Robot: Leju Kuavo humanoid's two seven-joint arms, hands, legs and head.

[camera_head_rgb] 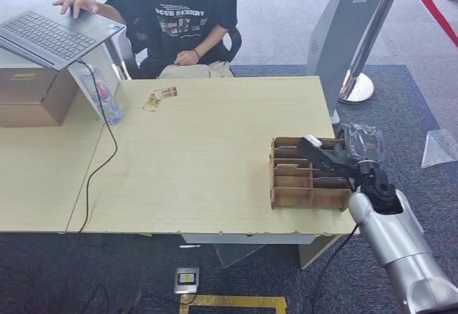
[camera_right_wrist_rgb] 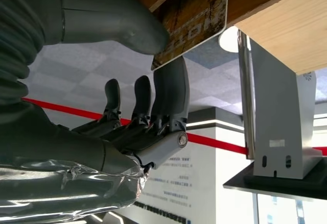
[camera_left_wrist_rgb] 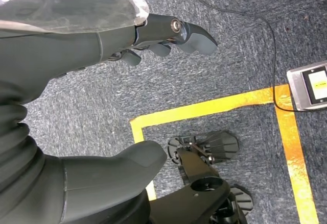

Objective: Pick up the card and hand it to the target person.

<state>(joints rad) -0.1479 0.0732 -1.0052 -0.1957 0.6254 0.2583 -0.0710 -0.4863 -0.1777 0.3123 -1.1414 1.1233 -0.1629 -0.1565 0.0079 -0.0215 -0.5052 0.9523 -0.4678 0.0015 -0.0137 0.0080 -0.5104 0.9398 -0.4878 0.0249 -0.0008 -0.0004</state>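
Right now the right robot hand is reaching over the wooden card rack at the near right corner of the table, and the wrist view shows its thumb and a finger pinching the edge of a card that seems to sit partly in the rack's slot, the other fingers curled just beside. So the pick-up step looks to be in hand, the grasp made but the card not yet lifted clear. Next it needs a straight pull out of the slot, then a long reach across the table toward the seated person at the far side. The right arm stretches forward, wrist low. The left robot hand hangs by the floor, fingers loosely apart, holding nothing.
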